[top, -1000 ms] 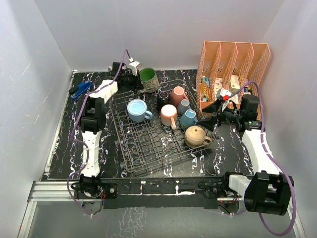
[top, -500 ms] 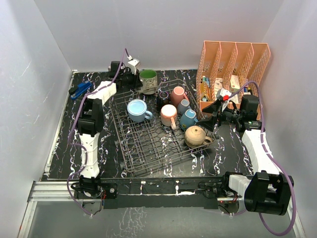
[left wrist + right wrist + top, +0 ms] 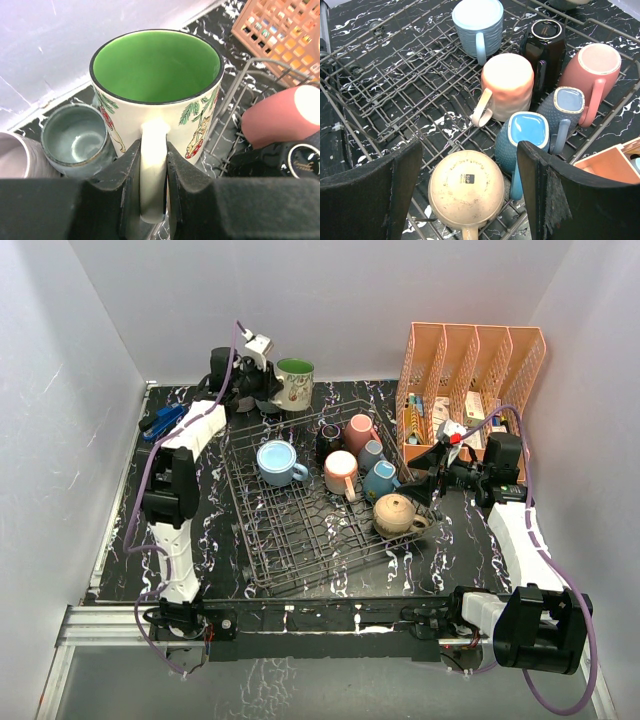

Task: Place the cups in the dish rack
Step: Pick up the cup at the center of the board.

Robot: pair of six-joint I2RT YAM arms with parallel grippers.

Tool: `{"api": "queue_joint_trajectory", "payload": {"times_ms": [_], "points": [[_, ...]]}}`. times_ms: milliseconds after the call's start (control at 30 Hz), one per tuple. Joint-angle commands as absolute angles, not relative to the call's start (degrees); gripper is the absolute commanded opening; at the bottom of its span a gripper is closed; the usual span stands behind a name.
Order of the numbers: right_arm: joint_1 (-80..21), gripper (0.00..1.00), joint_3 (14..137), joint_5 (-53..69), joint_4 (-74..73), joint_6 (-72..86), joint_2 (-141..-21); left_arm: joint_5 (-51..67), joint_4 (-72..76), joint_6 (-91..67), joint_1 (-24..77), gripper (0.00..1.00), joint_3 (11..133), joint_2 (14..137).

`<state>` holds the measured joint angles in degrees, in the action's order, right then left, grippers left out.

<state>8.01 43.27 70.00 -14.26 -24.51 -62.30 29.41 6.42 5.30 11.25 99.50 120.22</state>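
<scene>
Left gripper (image 3: 152, 165) of mine is clamped on the white handle of the green-lined mug (image 3: 157, 67). I hold it upright beyond the far left corner of the dish rack (image 3: 300, 535), not yet in it. My worry is that, held by the handle alone, the mug could swing or slip in my pinch. Its base could also clip the rack's rim wire or the small grey cup (image 3: 75, 137) just beside it. My fingers press the handle from both sides and touch nothing else. My right gripper (image 3: 470, 167) hangs spread wide and empty over the 7 racked cups (image 3: 507, 82).
</scene>
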Motion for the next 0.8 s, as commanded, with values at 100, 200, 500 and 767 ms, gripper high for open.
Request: {"api": "queue_joint_trajectory", "payload": {"times_ms": [100, 200, 500, 767], "points": [[8.3, 0.78, 43.2, 70.1, -11.1, -24.7, -61.4, 30.5, 19.6, 1.5, 11.5, 0.0, 99.3, 108.0], [8.4, 0.78, 43.1, 70.2, -11.0, -24.7, -61.2, 28.9, 20.3, 0.0, 11.3, 0.0, 97.2, 104.5], [8.4, 0.78, 43.1, 70.6, -11.3, -24.9, -60.5, 23.5, 19.9, -4.5, 9.8, 0.0, 78.1, 82.3], [8.4, 0.78, 43.2, 71.8, -11.6, -24.7, -61.1, 15.4, 7.6, -4.3, 9.0, 0.0, 62.4, 58.6]]}}
